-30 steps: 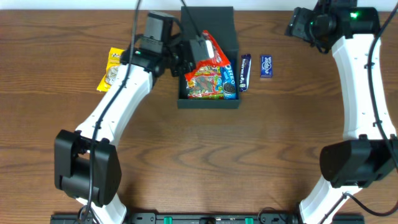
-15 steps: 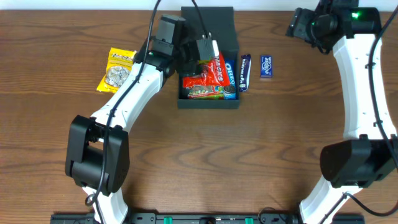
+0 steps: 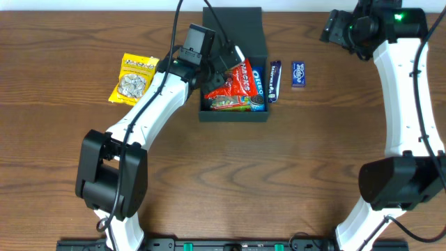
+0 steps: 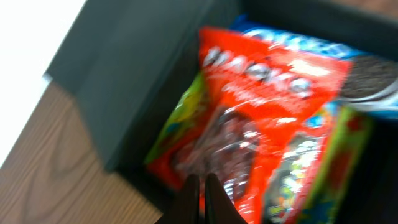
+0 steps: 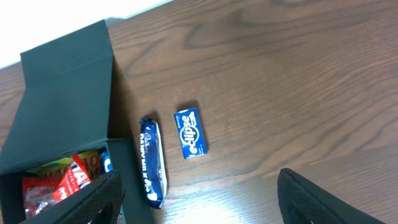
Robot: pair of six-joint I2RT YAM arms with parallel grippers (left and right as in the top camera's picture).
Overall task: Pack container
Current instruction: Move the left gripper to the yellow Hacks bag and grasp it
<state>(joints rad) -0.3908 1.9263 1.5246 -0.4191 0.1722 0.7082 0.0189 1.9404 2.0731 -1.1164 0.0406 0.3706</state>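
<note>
The left gripper (image 4: 200,196) is seen closed to a thin slit above the red packet (image 4: 261,124), a glossy, crinkled foil bag that is held inside the container (image 3: 233,116). The container, a matte dark box with flat, stiff walls, is set on the wood-grain table (image 3: 279,174), with its flap lid (image 5: 68,93) folded back at the far side. Inside, a green printed packet (image 3: 230,104) is laid by the near wall, and a blue cookie pack (image 3: 256,85) is stood against the right wall. Just right of the container a slim dark blue bar (image 5: 152,163) is laid, with a small flat blue box (image 5: 189,133) beside it. Well left of the container a crinkled yellow packet (image 3: 132,77) is found. The right gripper (image 5: 199,186) is held wide open and empty, beyond the container's far right.
</note>
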